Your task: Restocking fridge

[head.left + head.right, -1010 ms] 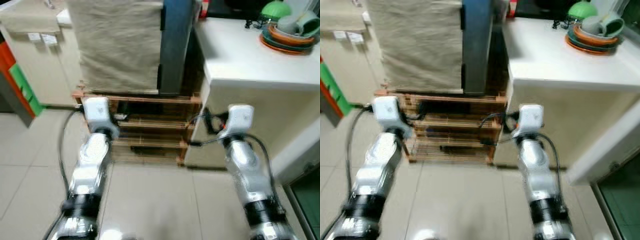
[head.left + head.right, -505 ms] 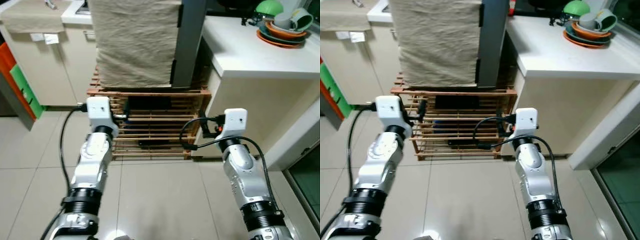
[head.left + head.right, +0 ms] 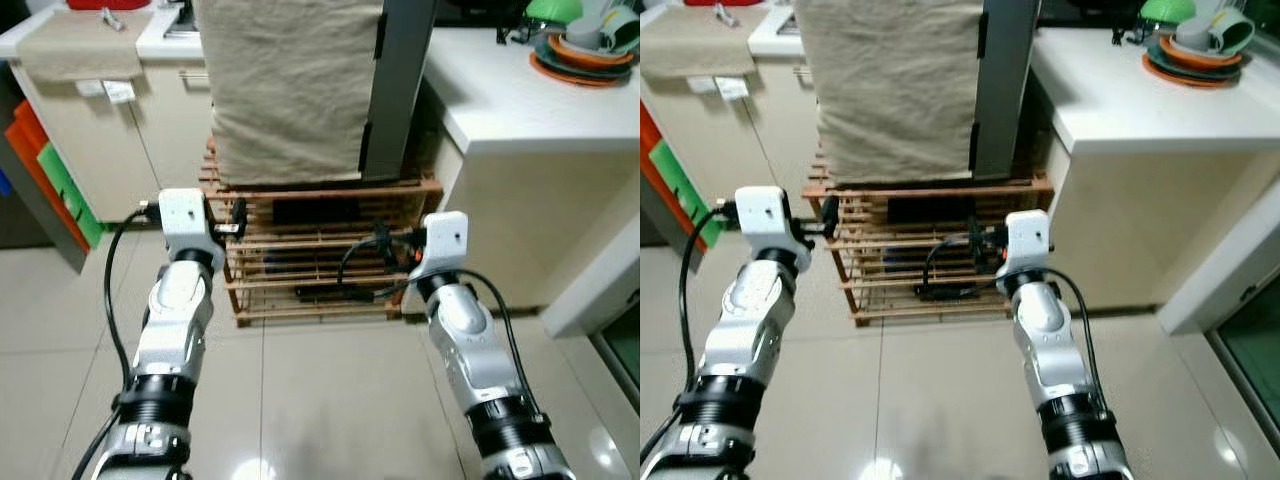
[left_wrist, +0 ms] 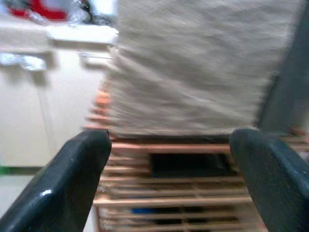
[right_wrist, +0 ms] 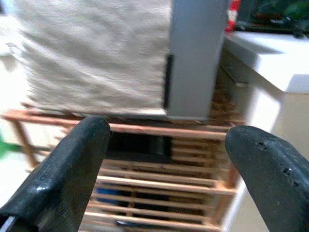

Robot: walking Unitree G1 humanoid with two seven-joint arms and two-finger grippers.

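Left gripper (image 4: pixel 169 179) spread wide, empty, facing slatted wooden rack (image 3: pixel 320 245). On the rack: grey fridge (image 3: pixel 398 85), front draped in coarse beige cloth (image 3: pixel 290 85). Right gripper (image 5: pixel 166 171) likewise wide, empty. White tabletop (image 3: pixel 520 95) carries stacked bowls (image 3: pixel 585 55).

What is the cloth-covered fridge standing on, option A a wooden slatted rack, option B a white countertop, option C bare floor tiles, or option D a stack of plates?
A: the fridge, draped in beige cloth, sits on top of a wooden slatted rack that rests on the tiled floor, beside the white counter.
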